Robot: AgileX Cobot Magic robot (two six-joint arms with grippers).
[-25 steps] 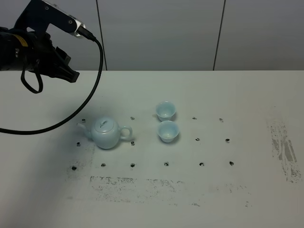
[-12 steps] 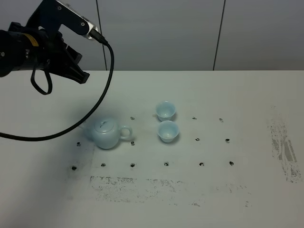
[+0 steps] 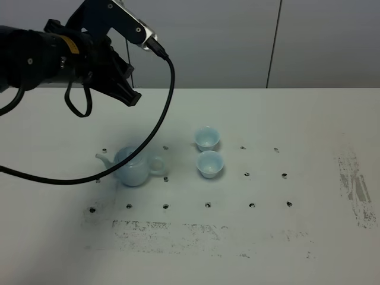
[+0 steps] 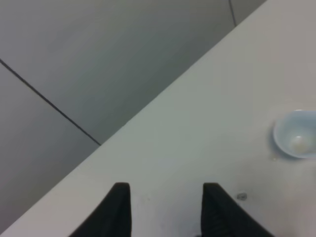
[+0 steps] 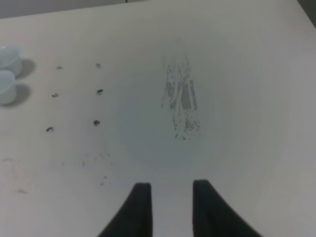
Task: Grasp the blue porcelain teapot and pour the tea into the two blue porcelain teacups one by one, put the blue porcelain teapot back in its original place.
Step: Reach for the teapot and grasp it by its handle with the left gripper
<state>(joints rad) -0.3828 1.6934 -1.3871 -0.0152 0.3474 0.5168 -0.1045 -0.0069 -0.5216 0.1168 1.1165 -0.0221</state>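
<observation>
Porcelain teapot (image 3: 133, 172) apart from left tool (image 3: 132, 98)

A pale white desk (image 3: 285, 119) fills the scene. At its far edge stands a grey panelled wall (image 3: 202, 41) with thin dark vertical seams (image 3: 272, 44). Small dark spots (image 3: 252, 205) dot the desk in rows across the middle. A grey scuffed patch (image 3: 356, 184) marks the right side, and a band of dark smudges (image 3: 172, 228) runs along the near left. The light is soft and even.
</observation>
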